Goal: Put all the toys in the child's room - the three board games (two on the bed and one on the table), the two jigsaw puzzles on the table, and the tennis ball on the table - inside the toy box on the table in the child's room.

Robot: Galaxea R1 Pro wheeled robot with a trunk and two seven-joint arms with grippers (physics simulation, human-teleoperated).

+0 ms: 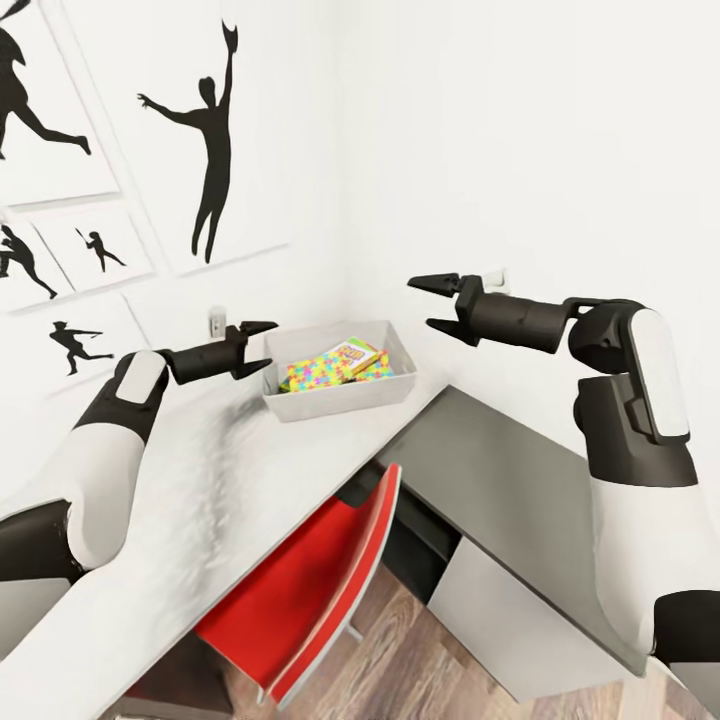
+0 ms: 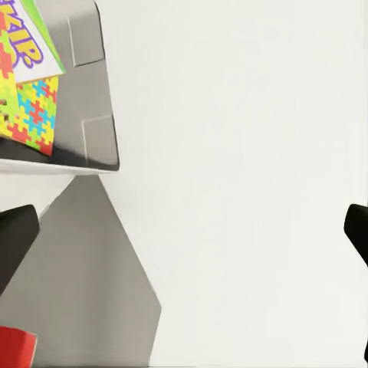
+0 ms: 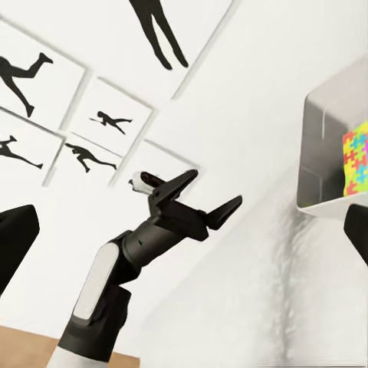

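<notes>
So the toy box [image 1: 340, 392] sits in the corner of the table [image 1: 200, 480] with a jigsaw puzzle [image 1: 315, 372] and the Skip-Bo board game [image 1: 350, 355] already inside. Left gripper [image 1: 262, 346] hovers just beside its rim, right gripper [image 1: 443, 303] above the far side, both spread wide and empty. I'd back off slowly, avoiding the rim, then go fetch what's left.

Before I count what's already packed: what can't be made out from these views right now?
- Toy box contents, head view: the near wall hides the floor; a Skip-Bo game and jigsaw puzzle show, a tennis ball cannot be confirmed.
- Left wrist view: the frame edge cuts off the toy box, so only part of the game cover shows.
- Right wrist view: the box wall and the frame edge hide all but a patch of puzzle.
- Number of puzzles: overlapping, cannot tell.
</notes>
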